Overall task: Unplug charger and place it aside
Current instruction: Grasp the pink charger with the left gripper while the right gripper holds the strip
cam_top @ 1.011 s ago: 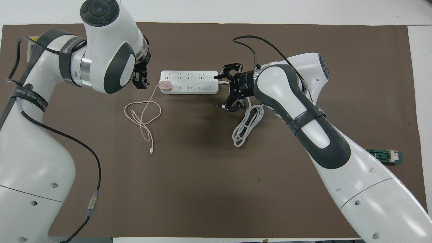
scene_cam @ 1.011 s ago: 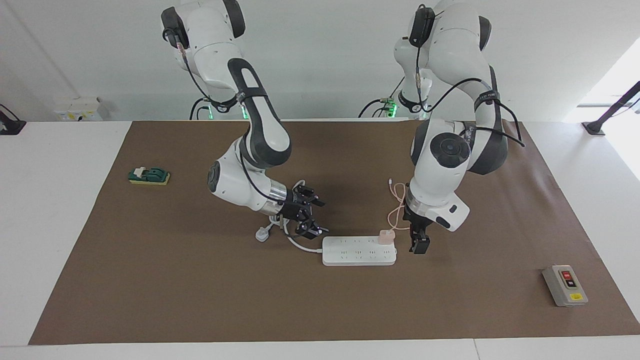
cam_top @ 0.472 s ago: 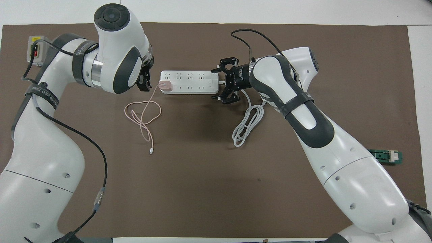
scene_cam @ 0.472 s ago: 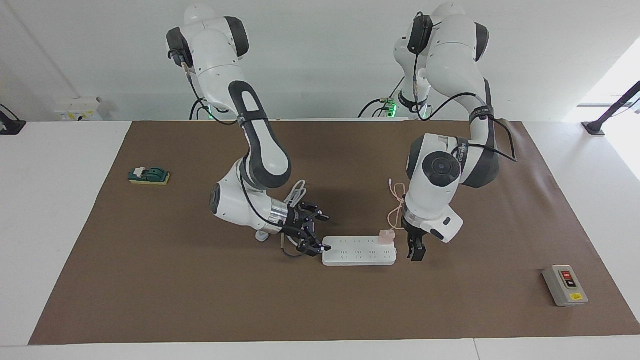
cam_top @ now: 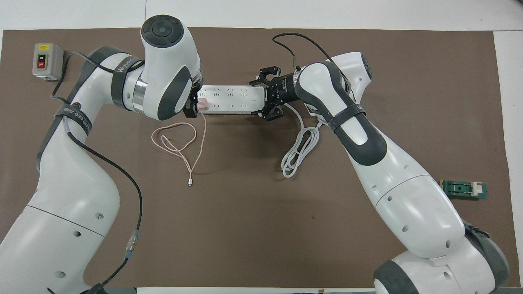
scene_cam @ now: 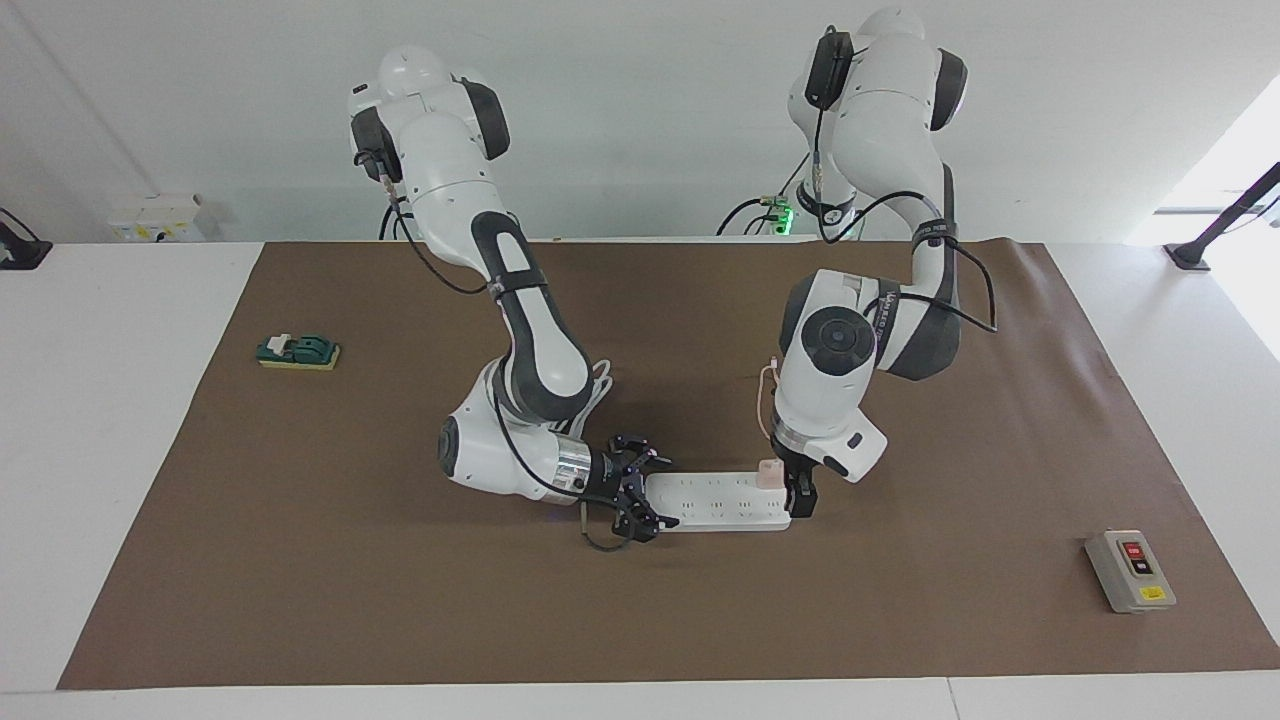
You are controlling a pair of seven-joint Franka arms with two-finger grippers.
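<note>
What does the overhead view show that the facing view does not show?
Only overhead: the whole loop of the charger's pink cable on the mat, and the coiled white cord. Only facing: the charger standing up from the power strip, with the left gripper low beside it. Both: the right gripper open at the strip's other end.

Likely lab, brown mat (scene_cam: 300, 560), bare wall (scene_cam: 640, 120)

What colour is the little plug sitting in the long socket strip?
Pale pink, like its thin cable. The charger shows best in the facing view, plugged into the white power strip.
</note>
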